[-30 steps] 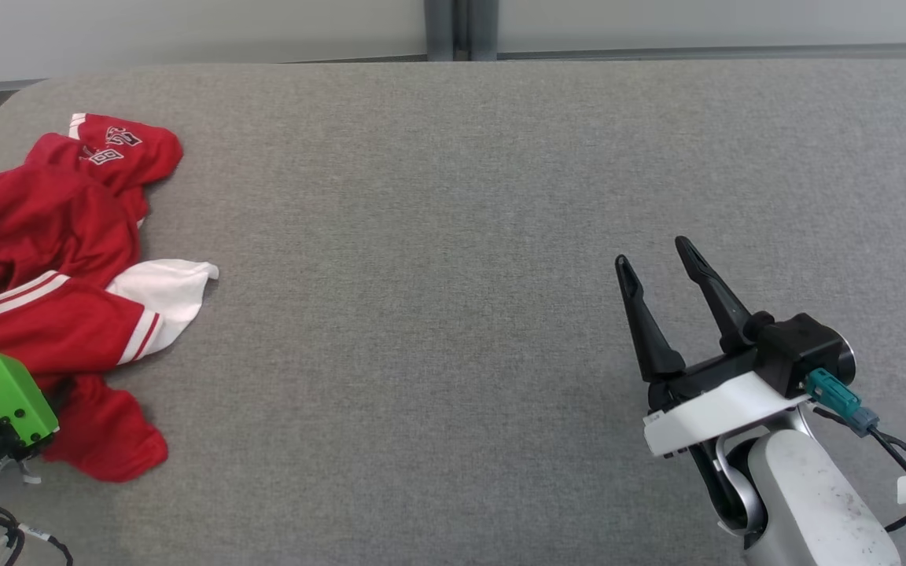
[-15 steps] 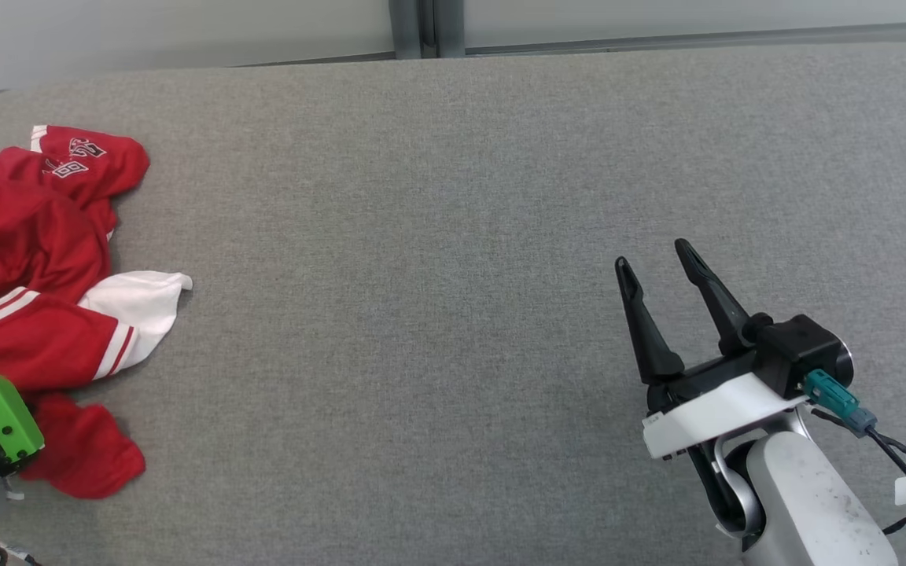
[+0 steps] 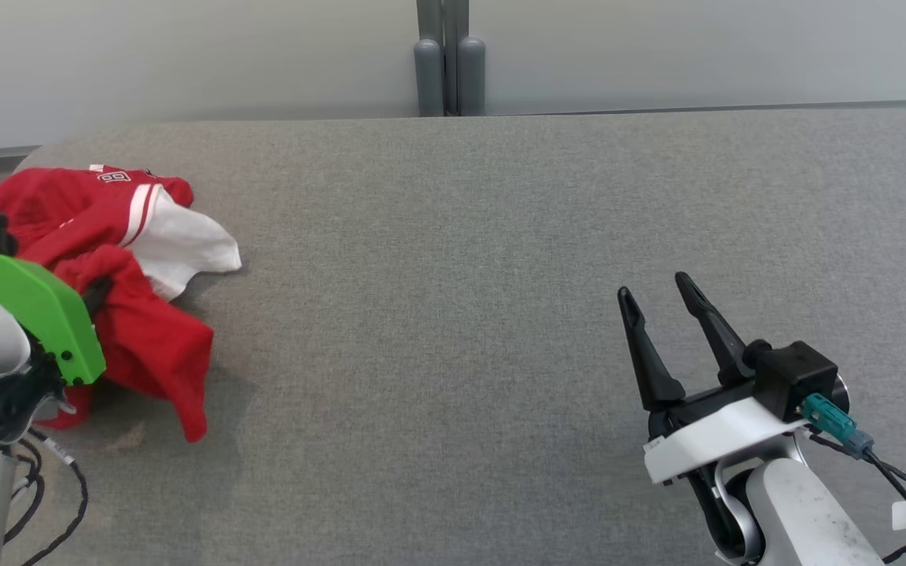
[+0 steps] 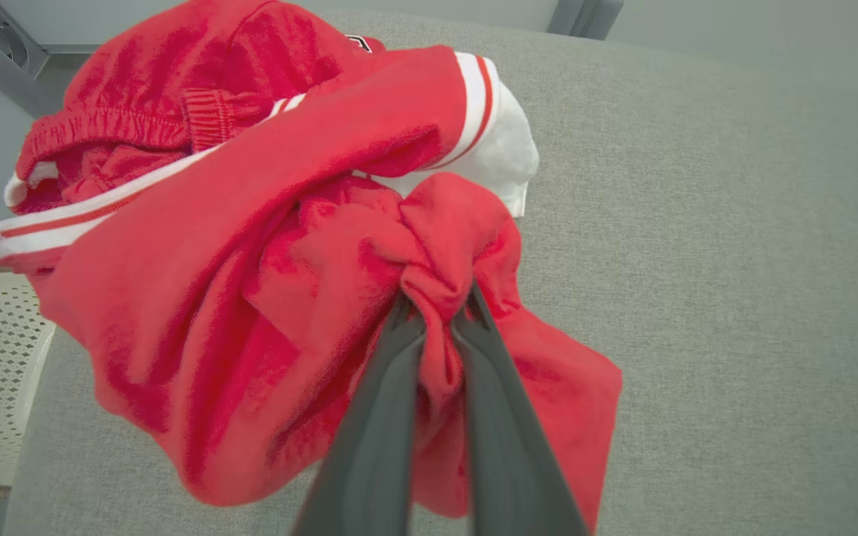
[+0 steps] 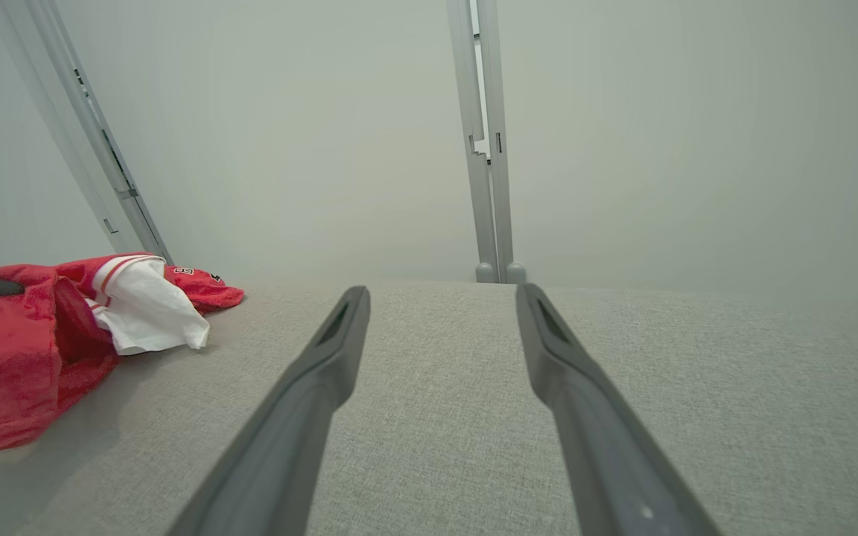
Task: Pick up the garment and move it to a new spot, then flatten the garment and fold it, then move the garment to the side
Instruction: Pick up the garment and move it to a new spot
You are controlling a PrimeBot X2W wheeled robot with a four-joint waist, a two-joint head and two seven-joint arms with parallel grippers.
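Over at the left end of the grey table, we've now got our left gripper pinched tight on a fold of the red-and-white garment. It's bunched up and partly lifted, not lying spread like a second ago. Our right gripper still hovers at the right, fingers apart, holding nothing.

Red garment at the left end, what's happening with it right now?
The left gripper is shut on a bunched fold of the red and white garment, holding that part up off the grey padded table near its left end, while the white part rests on the surface. The right gripper is open and empty over the table's right side. Flattening and folding are not yet done.
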